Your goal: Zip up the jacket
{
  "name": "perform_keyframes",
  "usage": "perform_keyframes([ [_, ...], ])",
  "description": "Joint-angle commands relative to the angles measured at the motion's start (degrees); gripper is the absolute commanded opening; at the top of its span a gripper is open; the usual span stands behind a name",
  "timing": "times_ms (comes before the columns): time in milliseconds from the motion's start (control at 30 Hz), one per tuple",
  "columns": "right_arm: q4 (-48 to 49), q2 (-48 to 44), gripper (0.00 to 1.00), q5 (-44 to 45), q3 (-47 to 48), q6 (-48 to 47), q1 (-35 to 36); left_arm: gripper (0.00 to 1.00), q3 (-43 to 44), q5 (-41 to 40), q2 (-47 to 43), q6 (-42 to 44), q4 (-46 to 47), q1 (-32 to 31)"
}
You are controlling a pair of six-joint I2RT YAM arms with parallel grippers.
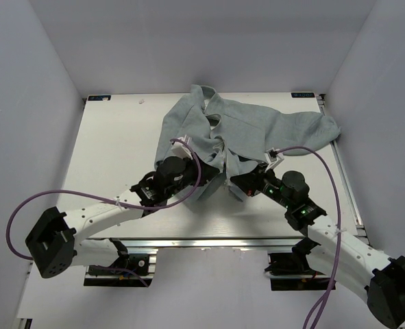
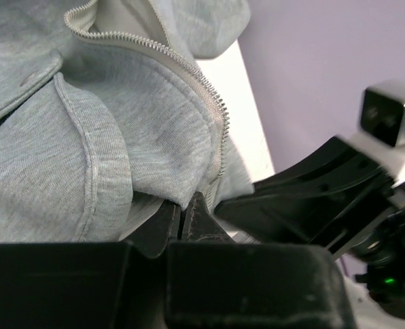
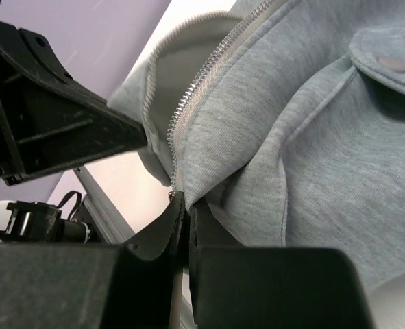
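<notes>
One soft grey fleece jacket (image 1: 257,127), one toothed silver zipper (image 2: 168,55); left claw (image 2: 181,218) and right claw (image 3: 186,212) each pinch its hem.

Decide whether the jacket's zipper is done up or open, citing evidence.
Open. Each wrist view shows one unmeshed row of zipper teeth along a separate jacket edge.
</notes>
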Motion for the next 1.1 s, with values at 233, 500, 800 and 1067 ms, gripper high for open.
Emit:
perform_keyframes([
  [233,19.8,-1.4,0.0,-0.1,-5.3,4.2,0.1,0.0,-2.5,-6.9,-2.8,-4.0,9.1,-2.5],
  [500,24.1,0.4,0.0,1.3,-5.5,5.3,0.1,0.0,-1.9,-7.8,-1.4,-4.6,9.9,-3.9],
  [800,24.5,-0.4,0.0,6.1,-6.1,4.4,0.1,0.0,-2.6,-9.1,-2.4,-4.8,9.9,-4.7],
  [1067,27.0,0.8,0.0,2.8,-6.2,4.5,0.1,0.0,-2.1,-7.9,-2.0,-4.8,10.4,-4.7],
])
